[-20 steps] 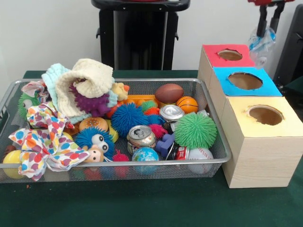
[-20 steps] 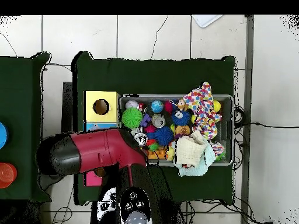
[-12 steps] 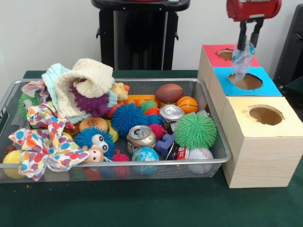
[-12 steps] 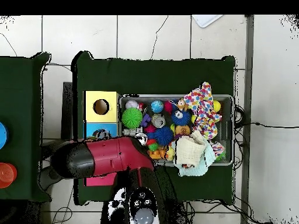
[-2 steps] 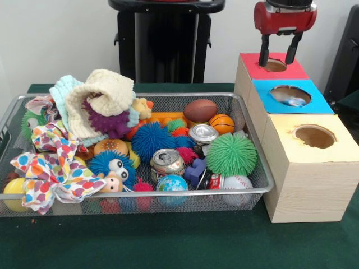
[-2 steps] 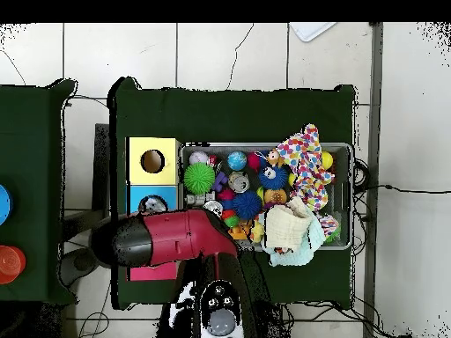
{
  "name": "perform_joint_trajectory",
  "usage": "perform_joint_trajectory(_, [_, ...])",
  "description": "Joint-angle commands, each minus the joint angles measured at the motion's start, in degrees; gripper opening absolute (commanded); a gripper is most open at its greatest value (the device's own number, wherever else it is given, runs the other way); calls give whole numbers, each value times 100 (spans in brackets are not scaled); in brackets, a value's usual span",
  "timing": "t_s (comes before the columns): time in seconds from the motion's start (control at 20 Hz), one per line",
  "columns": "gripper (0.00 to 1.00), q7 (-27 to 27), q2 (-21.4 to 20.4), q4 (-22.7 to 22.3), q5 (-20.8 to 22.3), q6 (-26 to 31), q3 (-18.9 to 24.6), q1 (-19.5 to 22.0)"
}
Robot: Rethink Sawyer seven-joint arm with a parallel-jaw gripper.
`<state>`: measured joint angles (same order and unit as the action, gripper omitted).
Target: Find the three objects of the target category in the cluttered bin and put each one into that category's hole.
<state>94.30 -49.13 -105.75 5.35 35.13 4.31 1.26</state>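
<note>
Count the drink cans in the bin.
2 in plain view: one can near the front middle, and one can behind it, beside the basketball. A red, can-like thing by the baseball may be a third; others could be buried.

Frontal and top-down, sharing bin (image 5: 134, 151)

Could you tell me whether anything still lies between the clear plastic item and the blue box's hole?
Nothing visible does: the clear plastic item already lies inside the blue box's hole. The gripper hangs open and empty beyond it, over the red box.
</note>
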Motion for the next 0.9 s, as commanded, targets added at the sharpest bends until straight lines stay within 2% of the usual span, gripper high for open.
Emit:
perform_joint_trajectory(0.05, [100,1069,292,-133,-55,-34,-93,-14])
perform_joint_trajectory(0.35, [100,1066,404,36,-61,-92,-121,-60])
perform_joint_trajectory(0.5, [100,994,282,5,-81,42,-127,-40])
perform_joint_trajectory(0.65, [100,550,-319,-128,-70,527,-155,214])
perform_joint_trajectory(0.8, [100,-131,-868,26,-24,1191,-206,713])
perform_joint_trajectory(0.9, [100,-512,-1130,-47,-49,987,-70,1084])
